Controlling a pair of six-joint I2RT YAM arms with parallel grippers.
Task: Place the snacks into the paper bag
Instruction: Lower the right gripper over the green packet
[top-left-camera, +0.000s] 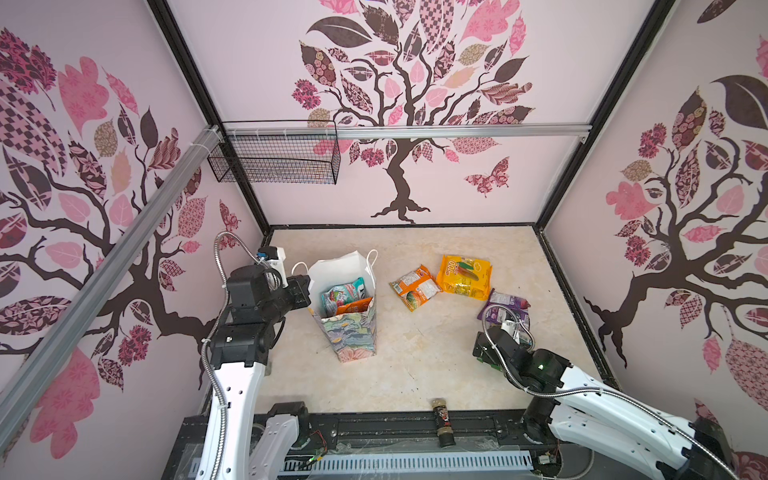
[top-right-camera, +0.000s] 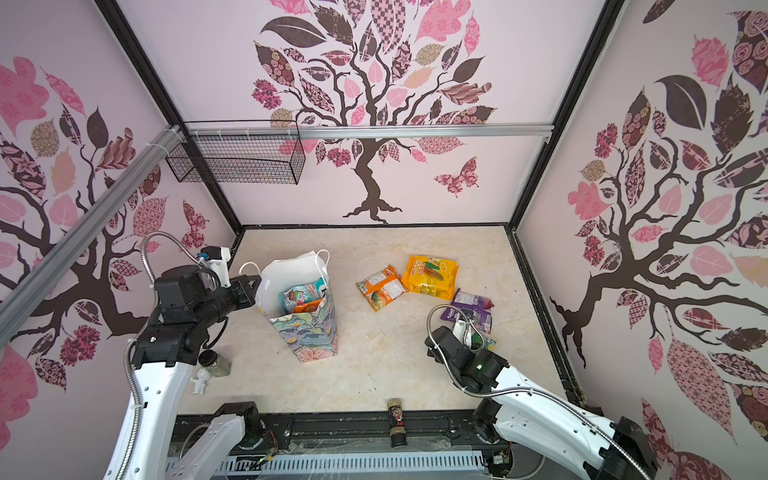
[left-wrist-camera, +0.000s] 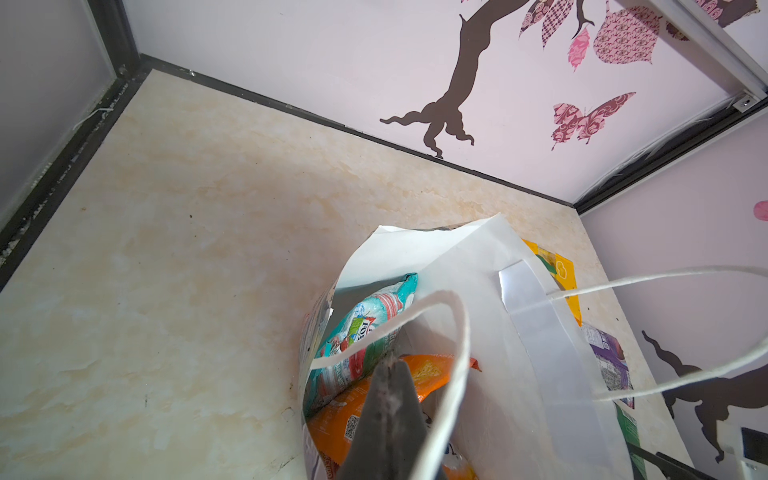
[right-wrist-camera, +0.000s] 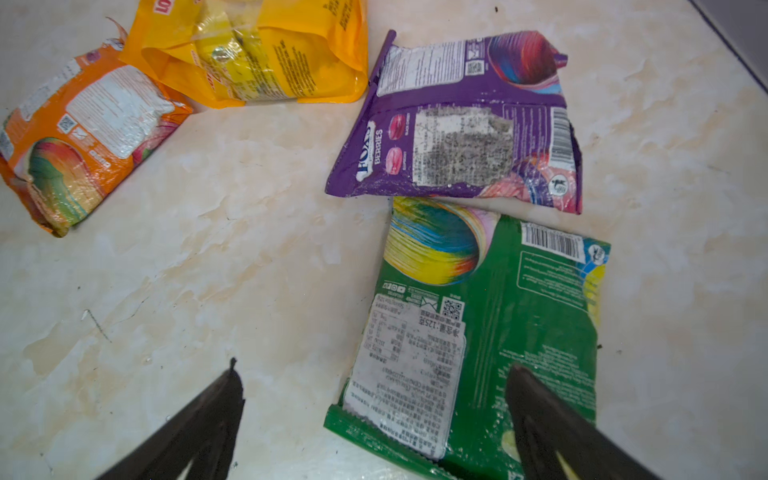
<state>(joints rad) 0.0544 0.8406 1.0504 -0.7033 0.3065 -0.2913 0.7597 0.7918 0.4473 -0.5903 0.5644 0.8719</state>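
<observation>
The paper bag (top-left-camera: 353, 332) stands upright left of the middle, and its white inside wall (left-wrist-camera: 478, 332) shows in the left wrist view. A teal packet (top-left-camera: 343, 293) and an orange packet (left-wrist-camera: 345, 415) lie inside it. My left gripper (left-wrist-camera: 392, 368) is shut at the bag's left rim with a cord handle (left-wrist-camera: 457, 316) looping round its tip; whether paper is pinched does not show. On the table lie an orange packet (top-left-camera: 414, 289), a yellow packet (top-left-camera: 465, 276), a purple packet (right-wrist-camera: 465, 124) and a green packet (right-wrist-camera: 490, 324). My right gripper (right-wrist-camera: 374, 374) hangs open over the green packet's near end.
A small dark bottle (top-left-camera: 442, 419) lies at the table's front edge. A black wire basket (top-left-camera: 274, 158) hangs on the back rail, up left. A small jar (top-right-camera: 216, 363) and a white figurine (top-right-camera: 200, 380) stand under the left arm. Walls close in three sides.
</observation>
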